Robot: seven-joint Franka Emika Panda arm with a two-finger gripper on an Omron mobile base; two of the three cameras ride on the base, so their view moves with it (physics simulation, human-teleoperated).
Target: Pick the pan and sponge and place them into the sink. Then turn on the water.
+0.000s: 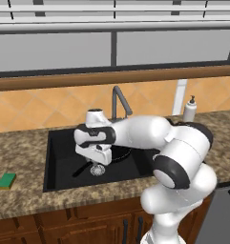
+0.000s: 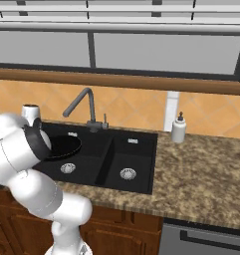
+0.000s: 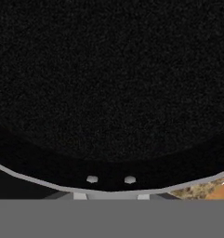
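The black pan (image 3: 108,83) is seen close up in the hand view, its rim and two rivets at the bottom. My gripper (image 3: 111,194) is shut on the pan's handle. In the left base view the gripper (image 1: 101,159) holds the pan (image 1: 120,152) low inside the large basin of the black sink (image 1: 57,183), above the silver drain (image 1: 97,170). From the right the pan (image 2: 61,146) shows behind my arm. The green and yellow sponge (image 1: 6,180) lies on the counter left of the sink. No water runs from the faucet (image 1: 119,100).
A white soap dispenser (image 1: 189,109) stands on the counter right of the sink, against the tiled wall. The smaller basin (image 2: 127,164) lies to the right of the large one. The granite counter's front edge runs just below the sink.
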